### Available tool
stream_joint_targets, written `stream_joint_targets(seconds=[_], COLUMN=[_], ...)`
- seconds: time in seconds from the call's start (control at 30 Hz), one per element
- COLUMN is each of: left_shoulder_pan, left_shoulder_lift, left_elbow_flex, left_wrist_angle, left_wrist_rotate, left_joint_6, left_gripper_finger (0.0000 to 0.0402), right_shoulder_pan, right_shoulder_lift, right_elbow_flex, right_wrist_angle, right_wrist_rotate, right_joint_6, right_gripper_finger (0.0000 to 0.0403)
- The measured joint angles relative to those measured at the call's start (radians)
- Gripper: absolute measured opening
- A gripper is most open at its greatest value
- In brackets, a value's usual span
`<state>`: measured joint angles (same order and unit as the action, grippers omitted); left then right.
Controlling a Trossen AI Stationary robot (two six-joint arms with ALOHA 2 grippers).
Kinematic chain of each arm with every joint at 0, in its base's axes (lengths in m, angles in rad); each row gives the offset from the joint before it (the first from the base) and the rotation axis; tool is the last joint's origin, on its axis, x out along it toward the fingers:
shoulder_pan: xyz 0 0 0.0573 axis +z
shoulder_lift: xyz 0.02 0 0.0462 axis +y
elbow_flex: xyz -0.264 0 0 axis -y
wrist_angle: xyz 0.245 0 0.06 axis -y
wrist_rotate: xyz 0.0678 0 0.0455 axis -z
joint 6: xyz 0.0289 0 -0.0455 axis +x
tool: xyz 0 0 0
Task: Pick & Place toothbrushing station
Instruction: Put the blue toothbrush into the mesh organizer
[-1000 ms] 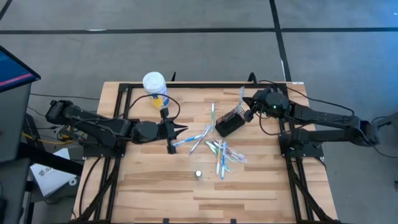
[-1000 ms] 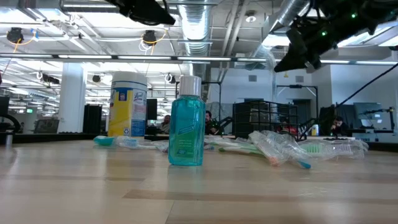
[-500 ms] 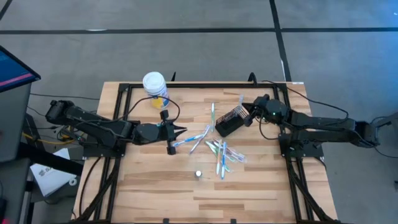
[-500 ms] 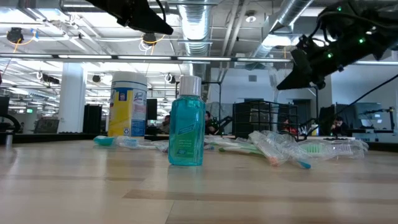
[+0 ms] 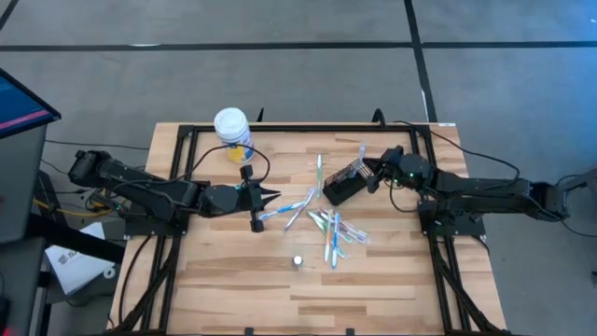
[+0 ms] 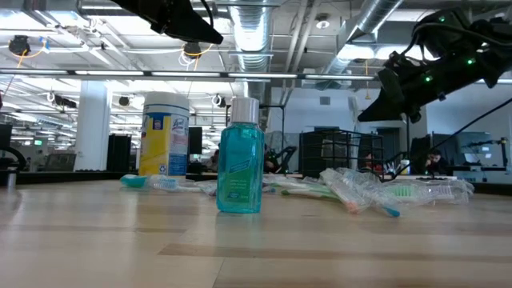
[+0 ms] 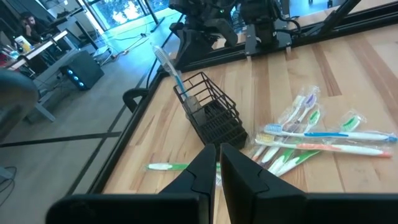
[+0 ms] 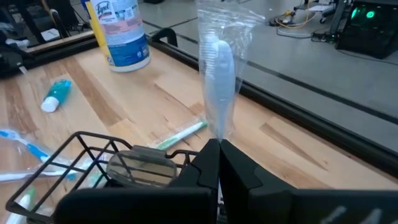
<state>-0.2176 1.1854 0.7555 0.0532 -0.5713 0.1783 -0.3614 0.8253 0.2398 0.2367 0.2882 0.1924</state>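
Black wire-mesh holder (image 5: 343, 183) sits tilted on the bench (image 5: 373, 280), right of centre, just beside the right claw (image 5: 371, 174). Right claw pressed together on a wrapped toothbrush (image 8: 216, 68), pinched partway up, brush standing up out of the fingers right over the holder's open rim. Looks like a drop into the holder is in hand, not yet done; brush's lower end already inside the mesh. Left wrist view shows that brush (image 7: 168, 65) poking up at the holder's far corner, no others seen inside.

Left claw (image 5: 272, 194) hovers left of centre, fingers pressed together, nothing held as far as visible, just waiting near a blue-and-white brush (image 5: 289, 207) lying flat.

Most of the set is loose: a cluster of packaged white, blue and green toothbrushes (image 5: 334, 229) lies near side of the holder, one green brush (image 5: 319, 173) on the far-left side of it. Small teal bottle (image 6: 240, 155) stands alone near the front edge, well apart from the holder. Yellow-and-blue wipes jar (image 5: 232, 133) at the far left, not part of the set.

Judged early stage: at best one brush going in, the rest plus the teal bottle left to place.
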Motion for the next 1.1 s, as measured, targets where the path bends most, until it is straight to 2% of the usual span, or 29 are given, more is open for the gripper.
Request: stream_joint_targets(seconds=[0.27, 0.53, 0.7, 0.87, 1.1], left_shoulder_pan=[0.000, 0.000, 0.000, 0.000, 0.000], left_shoulder_lift=[0.000, 0.000, -0.001, -0.001, -0.001], left_elbow_flex=[0.000, 0.000, 0.000, 0.000, 0.000], left_wrist_angle=[0.000, 0.000, 0.000, -0.001, -0.001], left_wrist_rotate=[0.000, 0.000, 0.000, 0.000, 0.000], left_joint_6=[0.000, 0.000, 0.000, 0.000, 0.000], left_gripper_finger=[0.0017, 0.0017, 0.0017, 0.0017, 0.0017], right_shoulder_pan=[0.001, 0.000, 0.000, -0.002, -0.002], right_shoulder_lift=[0.000, 0.000, -0.004, -0.022, -0.071], right_elbow_flex=[0.000, 0.000, 0.000, 0.000, 0.000], right_wrist_angle=[0.015, 0.029, 0.030, 0.020, -0.079], right_wrist_rotate=[0.000, 0.000, 0.023, 0.035, 0.106], right_joint_6=[-0.033, -0.045, -0.066, -0.072, -0.062], right_gripper_finger=[0.0009, 0.0086, 0.0116, 0.0130, 0.0137])
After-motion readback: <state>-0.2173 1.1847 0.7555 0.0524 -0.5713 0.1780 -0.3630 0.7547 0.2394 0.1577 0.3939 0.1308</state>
